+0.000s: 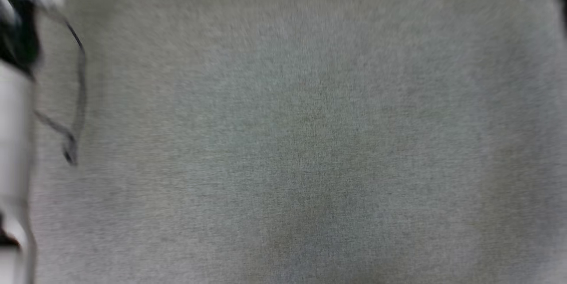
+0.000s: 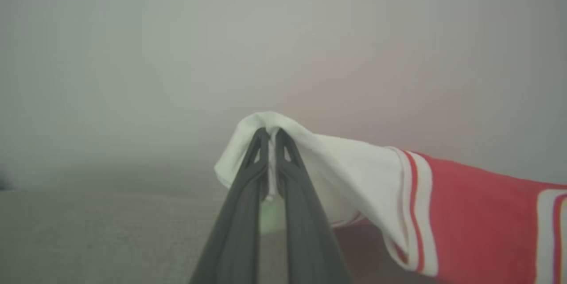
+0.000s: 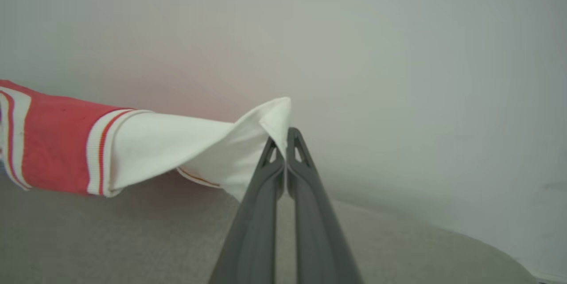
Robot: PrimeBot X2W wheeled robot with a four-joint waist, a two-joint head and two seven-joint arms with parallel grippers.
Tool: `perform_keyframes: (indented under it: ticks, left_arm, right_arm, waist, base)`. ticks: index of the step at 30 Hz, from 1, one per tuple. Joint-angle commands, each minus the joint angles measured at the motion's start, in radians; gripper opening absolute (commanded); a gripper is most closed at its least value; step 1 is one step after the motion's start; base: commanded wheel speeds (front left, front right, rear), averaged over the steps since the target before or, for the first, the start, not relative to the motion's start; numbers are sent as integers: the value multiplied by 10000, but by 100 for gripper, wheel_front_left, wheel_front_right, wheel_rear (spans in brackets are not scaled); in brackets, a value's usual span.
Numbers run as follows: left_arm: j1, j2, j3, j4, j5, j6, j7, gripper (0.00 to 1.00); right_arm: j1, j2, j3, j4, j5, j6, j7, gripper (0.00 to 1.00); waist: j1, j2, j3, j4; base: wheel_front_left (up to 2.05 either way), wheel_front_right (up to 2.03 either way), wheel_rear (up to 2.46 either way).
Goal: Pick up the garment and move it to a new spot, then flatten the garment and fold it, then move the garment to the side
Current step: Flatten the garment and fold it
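Garment (image 2: 478, 213) held up by both white sleeves.
The left claw (image 2: 270, 135) is clenched on one sleeve and the right claw (image 3: 285, 136) on the other. The red body stretches between them, and the sleeves hang clear of the grey table (image 3: 133, 239).

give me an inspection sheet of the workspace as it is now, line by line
surface: grey woven cloth; head view is blurred
job's things: garment, red with white sleeves and striped trim, held by both sleeves, the visible part raised off the cloth
clutter: nothing seen
claws: left claw shut on one white sleeve; right claw shut on the other white sleeve
cables: thin black cable looping beside the left forearm
surroundings: plain pale wall behind the surface
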Motion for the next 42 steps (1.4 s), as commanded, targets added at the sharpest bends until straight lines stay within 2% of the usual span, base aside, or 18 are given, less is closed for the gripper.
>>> perform_keyframes:
  ticks: [1, 6, 12, 18, 24, 30, 34, 38, 39, 40, 41, 42]
  left_arm:
    - [834, -16, 180, -191, -131, 22, -61, 0]
    - [3668, -403, 415, -1117, -273, 349, -104, 0]
    - [6937, -667, 81, -2686, -63, 1082, 43, 0]
    - [9785, -436, -87, -4472, -5, 2060, 593, 0]
    - [12487, -241, -47, -6550, -205, 3066, 1224, 0]
    - [14629, -14, -111, -7907, -348, 3836, 1871, 0]
    - [15461, 8, -139, -8356, -523, 4047, 2069, 0]
    - [15818, 5, -267, -8400, -479, 4105, 2118, 0]
    - [15844, -22, -317, -8410, -472, 4076, 2119, 0]
    - [15823, -61, -355, -8436, -457, 4045, 2081, 0]
    - [15776, -50, -391, -8446, -397, 4037, 2053, 0]
    - [15735, -92, -426, -8461, -423, 4014, 2036, 0]
  right_arm:
    - [795, -173, 16, -342, 86, -14, 51, 0]
    - [3397, -366, -379, -1411, 365, -15, 486, 0]
    - [6351, -160, -1078, -2576, 564, -15, 1116, 0]
    - [9019, 153, -1645, -3681, 572, -15, 1748, 0]
    - [11396, 829, -2408, -4500, 492, -15, 2364, 0]
    - [13655, 1773, -3151, -5130, 440, -14, 3079, 0]
    - [14906, 2194, -3610, -5622, 342, -14, 3713, 0]
    - [15475, 2503, -3581, -5829, 538, -12, 4432, 0]
    - [15530, 2535, -3529, -5837, 598, -12, 4643, 24]
    - [15563, 2570, -3475, -5841, 673, -12, 4825, 42]
    - [15569, 2589, -3398, -5836, 682, -12, 5027, 100]
    - [15518, 2610, -3299, -5875, 673, -11, 5164, 100]
  waist:
    - [0, 0, -1063, 175]
    - [0, 0, -2349, 378]
    - [0, 0, -3633, 505]
    - [0, 0, -4574, 428]
    - [0, 0, -5282, 388]
    - [0, 0, -5790, 521]
    - [0, 0, -6001, 656]
    - [0, 0, -6118, 644]
    - [0, 0, -6142, 633]
    - [0, 0, -6149, 636]
    - [0, 0, -6162, 642]
    - [0, 0, -6165, 638]
  base:
    - [0, 0, 0]
    - [0, 0, 0]
    - [0, 0, 0]
    - [0, 0, 0]
    - [0, 0, 0]
    - [0, 0, 0]
    - [0, 0, 0]
    - [0, 0, 0]
    - [0, 0, 0]
    - [0, 0, 0]
    - [0, 0, 0]
    - [0, 0, 0]
